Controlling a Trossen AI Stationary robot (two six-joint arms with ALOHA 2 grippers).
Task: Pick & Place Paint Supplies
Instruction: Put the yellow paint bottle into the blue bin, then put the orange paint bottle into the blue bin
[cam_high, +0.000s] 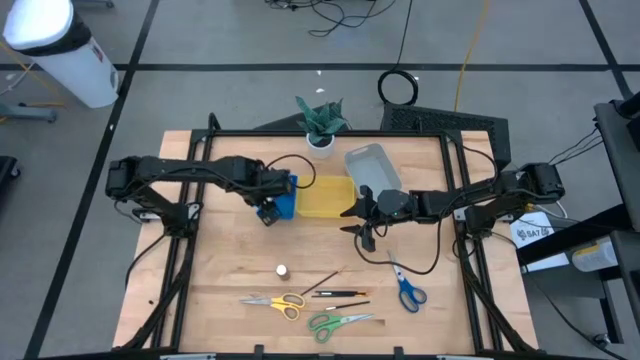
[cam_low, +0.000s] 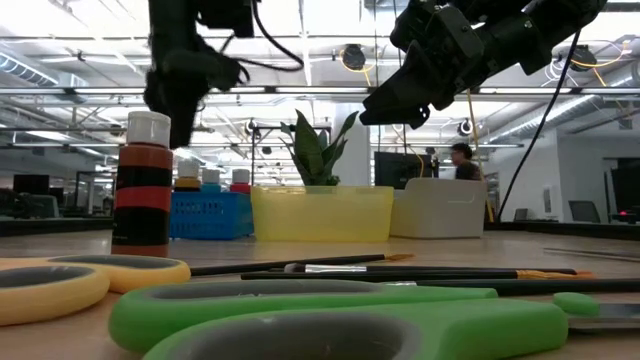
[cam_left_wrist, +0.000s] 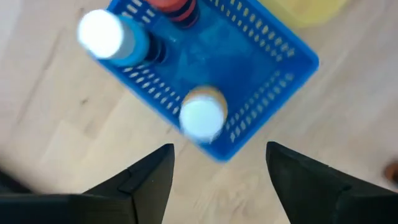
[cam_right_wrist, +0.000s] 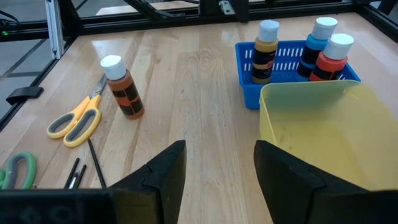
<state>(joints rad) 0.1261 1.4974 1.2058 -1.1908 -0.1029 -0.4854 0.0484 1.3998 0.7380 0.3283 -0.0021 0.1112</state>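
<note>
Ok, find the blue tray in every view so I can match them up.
High view: blue tray left of centre, under the left gripper.
Low view: left of middle, behind the lone bottle.
Left wrist view: upper middle, bottles inside.
Right wrist view: upper right, three bottles inside.
Shared landmark: the yellow tray next to it; in the left wrist view only its corner shows.
</note>
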